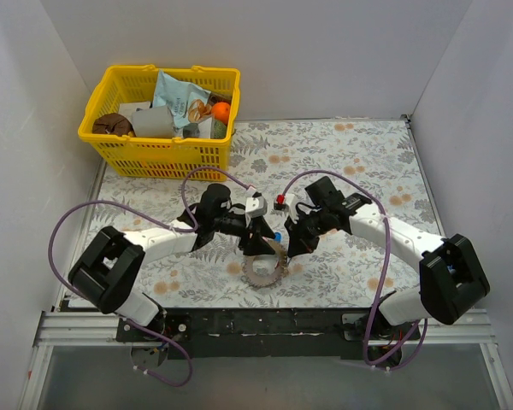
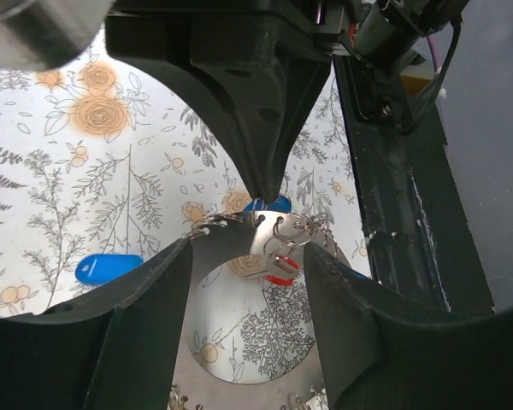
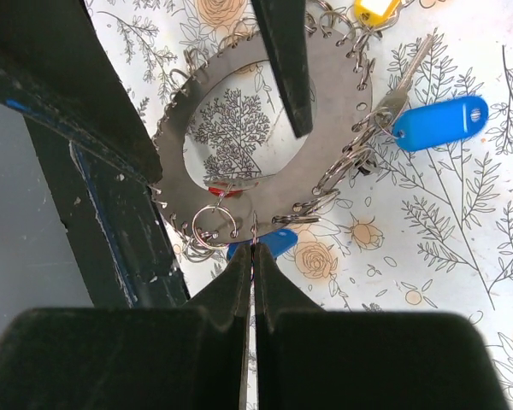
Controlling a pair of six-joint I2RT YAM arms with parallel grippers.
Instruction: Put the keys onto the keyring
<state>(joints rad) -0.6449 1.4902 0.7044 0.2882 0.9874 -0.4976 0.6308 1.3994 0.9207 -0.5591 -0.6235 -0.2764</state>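
The keyring (image 1: 265,272) is a silver scalloped disc with a round hole, just above the flowered mat near the front edge. My left gripper (image 1: 258,245) is part open at the keyring; in the left wrist view its fingers (image 2: 145,342) are on both sides of the disc (image 2: 239,389). My right gripper (image 1: 292,246) is shut; its fingertips (image 3: 255,249) pinch a thin metal key at the disc's rim (image 3: 325,128). That key (image 2: 262,242) hangs with small wire rings and a red cap (image 2: 280,278). A blue key (image 3: 436,122) hangs on the far rim.
A yellow basket (image 1: 160,120) of groceries stands at the back left. A loose blue tag (image 2: 109,267) lies on the mat, and another blue tag (image 3: 269,243) lies under the disc. A yellow tag (image 3: 372,10) sits at the disc's far edge. The black front rail (image 1: 265,323) is close.
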